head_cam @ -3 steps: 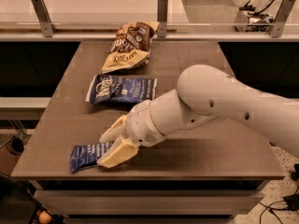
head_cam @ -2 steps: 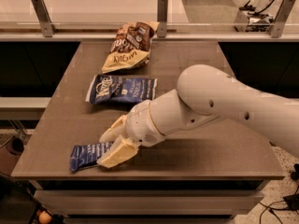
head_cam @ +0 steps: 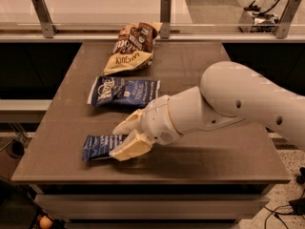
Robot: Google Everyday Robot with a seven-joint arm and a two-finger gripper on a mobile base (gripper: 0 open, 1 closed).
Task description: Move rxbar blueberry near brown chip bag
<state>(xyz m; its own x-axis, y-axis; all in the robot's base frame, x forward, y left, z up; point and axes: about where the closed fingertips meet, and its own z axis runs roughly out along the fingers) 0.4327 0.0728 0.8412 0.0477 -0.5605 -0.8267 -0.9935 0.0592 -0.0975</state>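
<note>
The rxbar blueberry [head_cam: 101,147], a small dark-blue wrapper, is held just above the table's front left part. My gripper [head_cam: 120,141] is low at the bar's right end. Its two cream fingers [head_cam: 129,149] are closed, one on each side of that end, which they hide. The bar is gripped and moves with my gripper. The brown chip bag [head_cam: 132,46], brown and cream-yellow, lies at the far middle of the table, well away from the bar and the gripper.
A blue-and-white chip bag [head_cam: 124,90] lies between the bar and the brown bag. The brown table [head_cam: 214,175] has a rail with metal posts [head_cam: 165,9] along its far edge. My white arm [head_cam: 238,101] reaches in from the right.
</note>
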